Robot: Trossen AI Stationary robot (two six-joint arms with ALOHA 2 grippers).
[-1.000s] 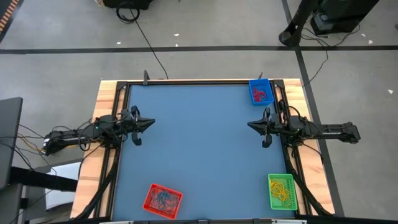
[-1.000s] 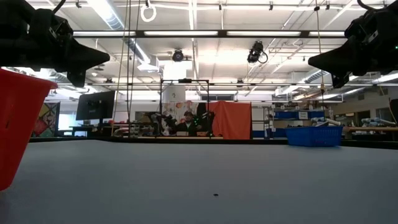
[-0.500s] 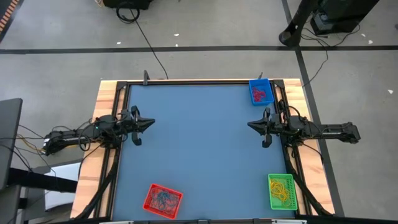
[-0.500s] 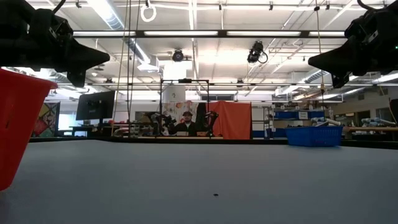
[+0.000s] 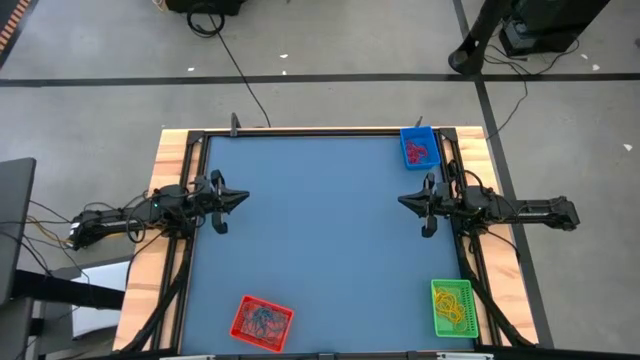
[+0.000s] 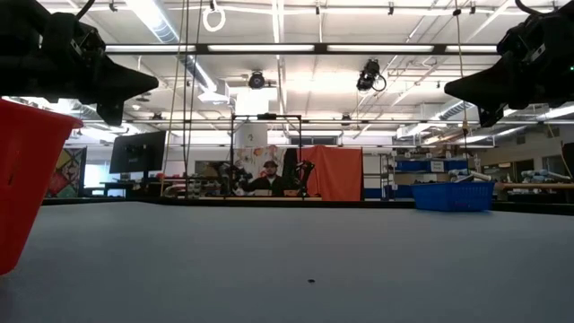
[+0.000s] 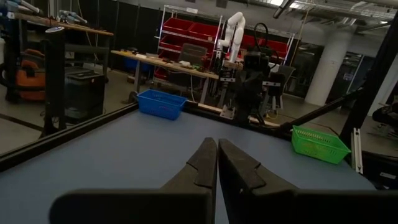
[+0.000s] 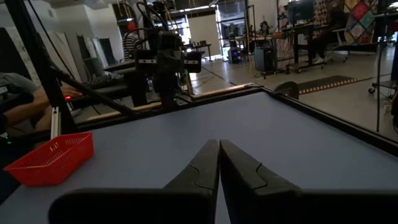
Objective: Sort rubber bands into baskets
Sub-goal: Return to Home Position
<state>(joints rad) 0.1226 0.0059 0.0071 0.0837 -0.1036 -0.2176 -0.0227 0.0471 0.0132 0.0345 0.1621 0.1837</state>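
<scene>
Three baskets stand on the blue table. The blue basket (image 5: pixel 419 148) at the far right corner holds red rubber bands (image 5: pixel 420 152). The green basket (image 5: pixel 453 307) at the near right holds yellow rubber bands (image 5: pixel 451 306). The red basket (image 5: pixel 262 322) near the front edge holds blue rubber bands (image 5: pixel 263 319). My left gripper (image 5: pixel 243 198) hovers at the table's left edge, shut and holding nothing. My right gripper (image 5: pixel 401 201) hovers at the right edge, shut with nothing in it. Both point level toward the table's middle.
The table has a dark frame and wooden side rails (image 5: pixel 168 160). A small dark speck (image 6: pixel 310 281) lies on the blue mat. A person (image 8: pixel 18 93) sits beyond the table's near side. Black cables (image 5: pixel 50 225) trail off the left arm.
</scene>
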